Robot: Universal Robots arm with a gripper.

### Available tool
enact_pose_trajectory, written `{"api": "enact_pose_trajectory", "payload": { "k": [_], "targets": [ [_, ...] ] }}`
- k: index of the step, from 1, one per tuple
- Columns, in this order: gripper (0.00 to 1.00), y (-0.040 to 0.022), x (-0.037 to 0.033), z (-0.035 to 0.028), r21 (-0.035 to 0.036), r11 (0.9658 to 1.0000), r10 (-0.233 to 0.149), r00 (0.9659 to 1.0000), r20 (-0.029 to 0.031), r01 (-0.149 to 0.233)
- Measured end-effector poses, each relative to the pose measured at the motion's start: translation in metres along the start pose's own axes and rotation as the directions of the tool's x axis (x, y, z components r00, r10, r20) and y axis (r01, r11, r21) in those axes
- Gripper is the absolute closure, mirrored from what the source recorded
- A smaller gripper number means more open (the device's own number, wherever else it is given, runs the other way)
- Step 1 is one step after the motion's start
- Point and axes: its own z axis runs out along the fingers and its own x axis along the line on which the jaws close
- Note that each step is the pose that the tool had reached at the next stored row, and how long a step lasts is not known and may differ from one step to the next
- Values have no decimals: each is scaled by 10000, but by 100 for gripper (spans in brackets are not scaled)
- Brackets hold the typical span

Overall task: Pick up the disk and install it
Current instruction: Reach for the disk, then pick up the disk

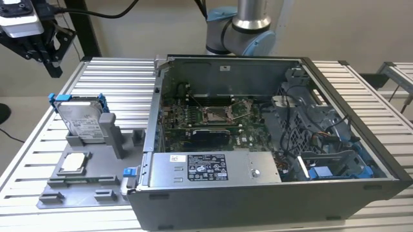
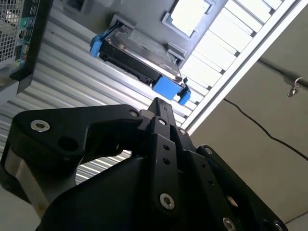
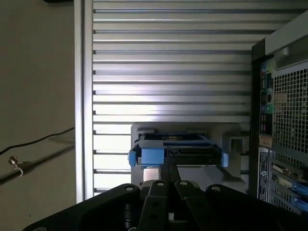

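Recorded one disk [image 1: 82, 121], stood on edge in a slot of the single grey fixture [image 1: 77, 186], on the slatted table [image 1: 116, 82] at the exterior view's left. Noted the labelled face turned toward the exterior camera and tipped slightly back, long axis apparently upright, lower end sunk out of sight in the slot. Counted two blue carrier tabs at the upper corners. Caught the disk top-edge-on in the first wrist view [image 3: 175, 150] and obliquely in the second wrist view [image 2: 142, 60].

Found one gripper [image 1: 55, 72] well above the disk and farther toward the exterior view's left, clear of it, fingers pressed together on nothing. Saw the fingertips [image 3: 163, 171] lined up with the disk's blue upper edge in the first wrist view.

Counted one small square chip [image 1: 72, 163] lying flat on the fixture, nearer the exterior camera than the disk. Counted one open computer case [image 1: 258, 203] just beside the fixture, toward the exterior view's right.
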Motion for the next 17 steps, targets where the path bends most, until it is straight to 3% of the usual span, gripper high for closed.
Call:
{"api": "enact_pose_trajectory", "payload": {
  "k": [10,17],
  "targets": [
    [100,-14,70,12,1,9998,-206,9998,21,206],
    [100,-14,75,12,1,9998,-206,9998,21,206]
  ]
}}
